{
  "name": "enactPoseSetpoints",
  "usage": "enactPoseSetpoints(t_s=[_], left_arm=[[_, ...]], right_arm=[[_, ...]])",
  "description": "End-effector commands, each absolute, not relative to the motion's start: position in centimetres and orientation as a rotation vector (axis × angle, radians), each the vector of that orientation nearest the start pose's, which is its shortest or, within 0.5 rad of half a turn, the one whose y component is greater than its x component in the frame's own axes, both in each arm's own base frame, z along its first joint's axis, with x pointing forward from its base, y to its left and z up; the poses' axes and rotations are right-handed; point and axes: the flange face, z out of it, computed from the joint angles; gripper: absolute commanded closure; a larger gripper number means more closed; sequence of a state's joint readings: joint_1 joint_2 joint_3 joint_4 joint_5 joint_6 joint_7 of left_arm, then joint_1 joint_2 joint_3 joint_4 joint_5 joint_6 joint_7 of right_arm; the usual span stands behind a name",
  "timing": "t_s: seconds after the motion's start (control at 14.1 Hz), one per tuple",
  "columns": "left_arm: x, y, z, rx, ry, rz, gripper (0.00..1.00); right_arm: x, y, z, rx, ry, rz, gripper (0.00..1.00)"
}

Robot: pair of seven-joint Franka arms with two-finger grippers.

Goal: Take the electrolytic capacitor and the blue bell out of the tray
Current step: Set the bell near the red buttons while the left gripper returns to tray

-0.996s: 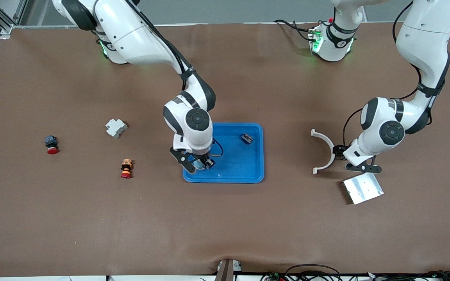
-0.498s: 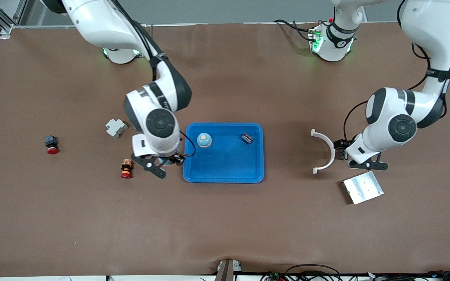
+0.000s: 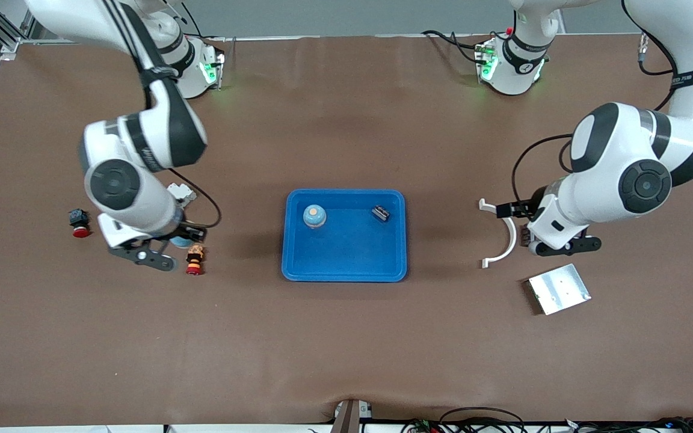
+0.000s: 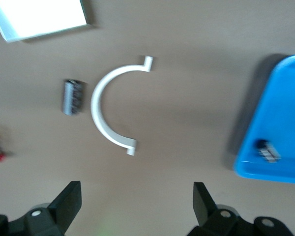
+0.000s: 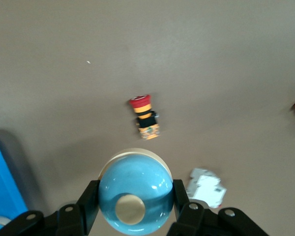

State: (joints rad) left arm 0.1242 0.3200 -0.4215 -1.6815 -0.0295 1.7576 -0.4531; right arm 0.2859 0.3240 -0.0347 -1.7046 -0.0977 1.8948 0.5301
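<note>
In the right wrist view a round blue bell [image 5: 137, 182] with a cream knob sits between the fingers of my right gripper [image 5: 135, 191], which is shut on it. From the front, that gripper [image 3: 172, 242] hangs over the table beside a red-and-orange push button [image 3: 194, 260]. A second blue bell [image 3: 314, 216] stands in the blue tray [image 3: 298, 267]. The capacitor [image 4: 73, 97], a dark cylinder, lies beside a white curved bracket [image 4: 113, 105]. My left hand hides it in the front view. My left gripper [image 3: 539, 227] hovers there, open and holding nothing [image 4: 136, 191].
A small black part [image 3: 381, 213] lies in the tray. A silver plate [image 3: 558, 288] lies nearer the camera than the bracket [image 3: 506, 237]. A white block [image 3: 181, 192] and a red-capped button [image 3: 79, 222] lie toward the right arm's end.
My right arm has swung out of the tray toward its own end of the table, carrying a blue bell. Another bell came into sight in the tray. My left hand lifted well up.
</note>
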Motion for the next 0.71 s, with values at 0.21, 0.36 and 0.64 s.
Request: enactPoseSetpoints(t_s=[0.21,0.36,0.64], left_arm=[[58.8,-25.4,43.7,-3.131,-0.787,0.461,0.0],[58.0,-29.9,42.7,-3.121,-0.89,0.421,0.0],[56.4,-36.0,38.7,-3.022,-1.072,0.348,0.0]], right_arm=[[59.1,6.2,39.8,-3.207,0.117,0.122,1.0],[57.6,3.3,39.3,-3.191,0.031,0.089,1.0],[55.2,-2.8,39.1,-3.116,-0.054,0.086,1.0]])
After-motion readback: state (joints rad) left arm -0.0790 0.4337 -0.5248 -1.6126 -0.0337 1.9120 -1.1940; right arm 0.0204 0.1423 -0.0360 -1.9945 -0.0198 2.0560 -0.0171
